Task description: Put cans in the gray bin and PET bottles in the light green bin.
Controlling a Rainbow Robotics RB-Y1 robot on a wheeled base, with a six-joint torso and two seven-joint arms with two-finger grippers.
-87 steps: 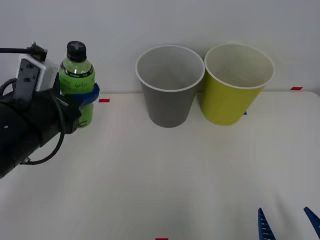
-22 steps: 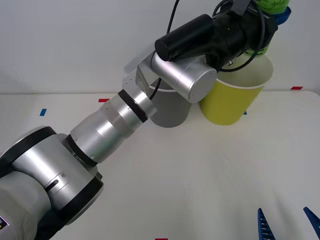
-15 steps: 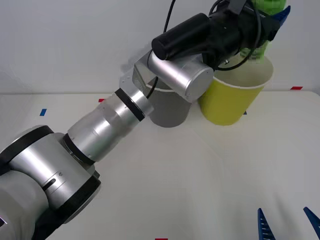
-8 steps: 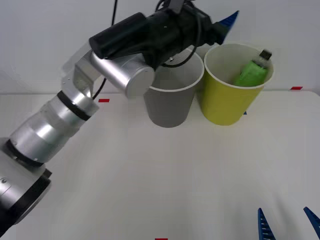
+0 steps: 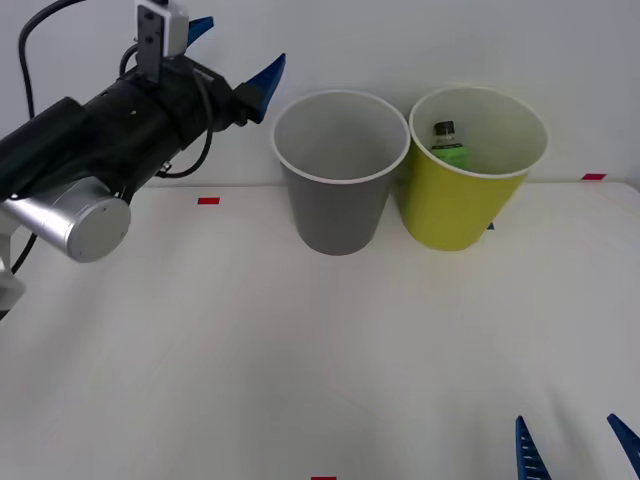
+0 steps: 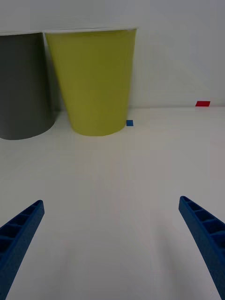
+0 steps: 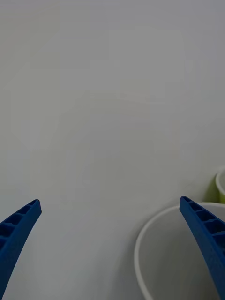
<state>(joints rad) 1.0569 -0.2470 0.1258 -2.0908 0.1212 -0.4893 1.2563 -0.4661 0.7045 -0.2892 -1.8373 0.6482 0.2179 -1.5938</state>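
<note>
The green PET bottle (image 5: 452, 146) with its black cap lies inside the light green bin (image 5: 470, 200), at the back of the table. Beside it on the left stands the gray bin (image 5: 340, 195), with nothing showing inside. My left gripper (image 5: 235, 55) hangs open and holds nothing, raised up to the left of the gray bin. In the left wrist view the gray bin's white rim (image 7: 178, 248) is near one fingertip. My right gripper (image 5: 575, 450) rests open at the table's front right. In the right wrist view the light green bin (image 6: 93, 79) and gray bin (image 6: 23, 84) stand ahead of it.
Small red tape marks (image 5: 208, 201) and a blue mark (image 6: 130, 123) lie on the white table (image 5: 300, 350). A pale wall rises right behind the bins.
The left arm carried the bottle over the light green bin, let it go, and the bottle dropped in. The open gripper has since swung back left past the gray bin.
</note>
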